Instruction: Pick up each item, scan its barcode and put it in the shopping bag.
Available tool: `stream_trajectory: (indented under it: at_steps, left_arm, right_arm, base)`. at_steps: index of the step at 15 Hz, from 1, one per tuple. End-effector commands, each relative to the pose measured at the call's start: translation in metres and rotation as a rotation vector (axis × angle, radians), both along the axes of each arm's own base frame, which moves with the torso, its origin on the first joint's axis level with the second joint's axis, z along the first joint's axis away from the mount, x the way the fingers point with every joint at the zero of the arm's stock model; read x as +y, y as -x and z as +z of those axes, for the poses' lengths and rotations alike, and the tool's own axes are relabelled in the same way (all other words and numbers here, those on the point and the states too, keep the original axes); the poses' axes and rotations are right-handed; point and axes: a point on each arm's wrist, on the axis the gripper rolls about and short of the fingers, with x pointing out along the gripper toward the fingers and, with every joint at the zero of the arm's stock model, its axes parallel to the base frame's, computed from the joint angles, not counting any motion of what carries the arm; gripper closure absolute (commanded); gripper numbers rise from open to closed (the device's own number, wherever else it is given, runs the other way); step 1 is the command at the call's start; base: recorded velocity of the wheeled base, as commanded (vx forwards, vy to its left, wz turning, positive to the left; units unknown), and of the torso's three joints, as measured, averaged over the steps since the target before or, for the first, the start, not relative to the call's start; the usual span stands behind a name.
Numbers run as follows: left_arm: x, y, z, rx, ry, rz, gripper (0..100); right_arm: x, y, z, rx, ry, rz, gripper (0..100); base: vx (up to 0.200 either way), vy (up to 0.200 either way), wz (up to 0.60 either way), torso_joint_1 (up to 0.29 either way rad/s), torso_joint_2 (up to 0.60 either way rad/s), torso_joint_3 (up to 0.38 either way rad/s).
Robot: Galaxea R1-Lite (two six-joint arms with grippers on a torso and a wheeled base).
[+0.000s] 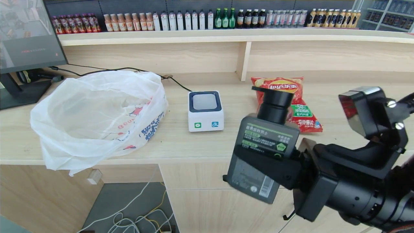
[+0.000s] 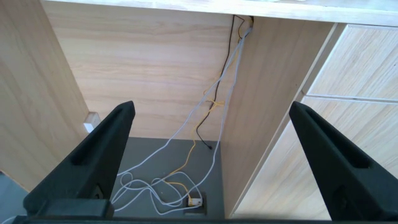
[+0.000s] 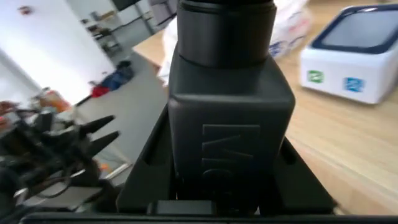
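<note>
Head view: a pale wood table (image 1: 181, 142) before a shelf (image 1: 226, 35) of bottles (image 1: 194, 20) carries one shopping bag (image 1: 97, 116) at its left end, one scanner (image 1: 205, 110) mid-table, and one chip bag (image 1: 291, 97) back right. Fingers of the right gripper (image 1: 265, 163) pinch one dark bottle (image 1: 263, 137) near the front edge. Those of the left gripper (image 2: 211, 124) hang spread.

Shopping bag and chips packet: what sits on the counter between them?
The white scanner box, standing apart from both the shopping bag and the chips packet; the head view shows it.
</note>
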Motion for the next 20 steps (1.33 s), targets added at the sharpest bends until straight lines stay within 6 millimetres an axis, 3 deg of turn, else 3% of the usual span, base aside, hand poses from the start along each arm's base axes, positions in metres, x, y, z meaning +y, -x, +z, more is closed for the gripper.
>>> stream_trajectory:
  at_steps: [1,5,9,11,13,15,18,20]
  left_arm:
    - [0.000,0.000,0.000,0.000,0.000,0.000,0]
    - [0.000,0.000,0.000,0.000,0.000,-0.002,0]
    - [0.000,0.000,0.000,0.000,0.000,0.001,0]
    - [0.000,0.000,0.000,0.000,0.000,0.000,0]
    - [0.000,0.000,0.000,0.000,0.000,0.000,0]
    - [0.000,0.000,0.000,0.000,0.002,0.000,0]
    - [0.000,0.000,0.000,0.000,0.003,0.001,0]
    - [0.000,0.000,0.000,0.000,0.002,-0.002,0]
  right_arm:
    - [-0.017,0.009,0.016,-0.090,0.003,-0.193,100]
    - [-0.025,0.008,0.005,-0.212,0.175,-0.452,100]
    - [-0.040,-0.007,0.018,-0.274,0.166,-0.647,100]
    - [-0.058,-0.016,0.024,-0.328,0.209,-0.751,100]
    - [-0.063,-0.019,0.023,-0.390,0.243,-0.739,100]
    - [-0.079,-0.041,0.017,-0.417,0.202,-0.879,100]
    - [-0.067,-0.071,-0.001,-0.467,0.121,-0.916,100]
    - [-0.065,-0.072,-0.006,-0.454,0.138,-0.906,100]
  base:
    - [0.000,0.000,0.00,0.000,0.00,0.000]
    - [0.000,0.000,0.00,0.000,0.00,0.000]
    - [0.000,0.000,0.00,0.000,0.00,0.000]
    - [0.000,0.000,0.00,0.000,0.00,0.000]
    - [0.000,0.000,0.00,0.000,0.00,0.000]
    - [0.000,0.000,0.00,0.000,0.00,0.000]
    - [0.000,0.000,0.00,0.000,0.00,0.000]
    - [0.000,0.000,0.00,0.000,0.00,0.000]
